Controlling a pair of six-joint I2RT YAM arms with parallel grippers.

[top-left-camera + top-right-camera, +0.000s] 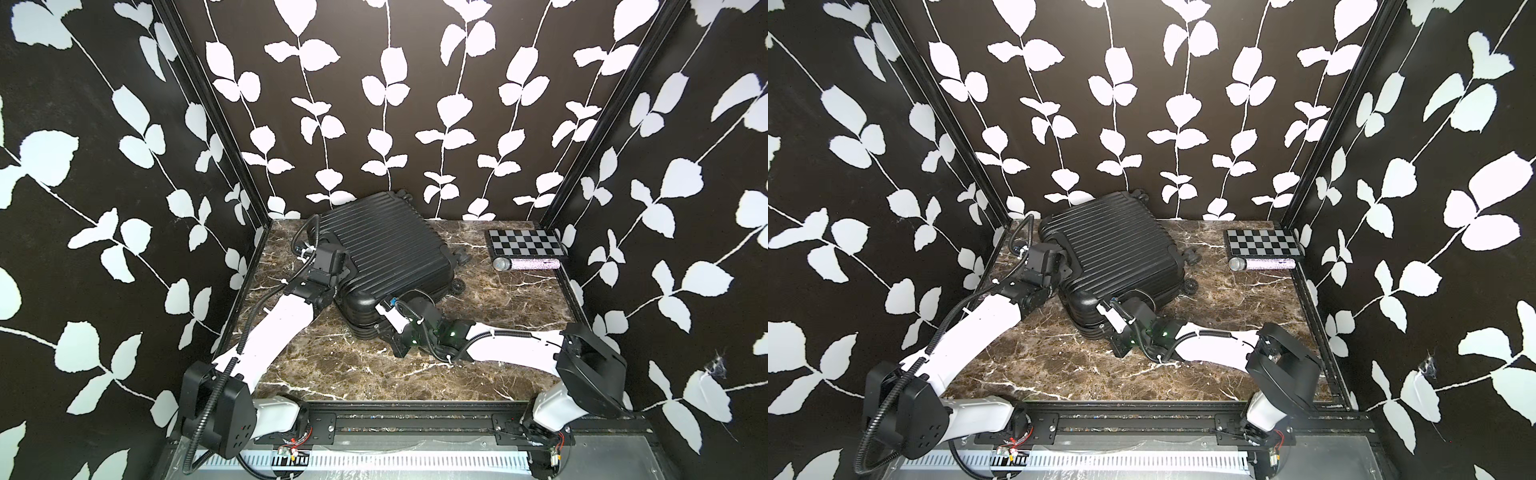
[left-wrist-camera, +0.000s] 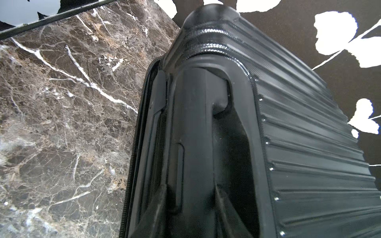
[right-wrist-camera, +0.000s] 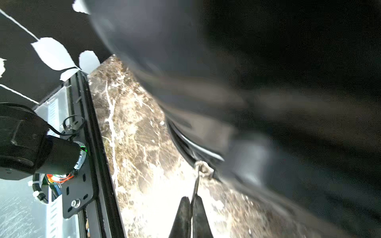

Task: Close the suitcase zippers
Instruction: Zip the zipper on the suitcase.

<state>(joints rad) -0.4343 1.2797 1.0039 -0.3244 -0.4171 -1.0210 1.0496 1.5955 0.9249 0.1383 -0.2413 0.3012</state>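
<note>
Arm low, right tool point(image 3: 192, 198) clamps zipper pull point(image 3: 197, 179); left tool point(image 1: 343, 272) against suitcase point(image 1: 386, 245), opening unclear

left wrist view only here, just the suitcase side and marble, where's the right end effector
Observer: The right end effector is shut on a thin metal zipper pull, seen in the right wrist view.
Operator: which end is that
Observer: In both top views it sits at the near end of the suitcase, closest to the robot's base.
Operator: anything else around
Observer: A microphone lies beside a checkered board in the far corner on the robot's right, apart from the suitcase.
</note>
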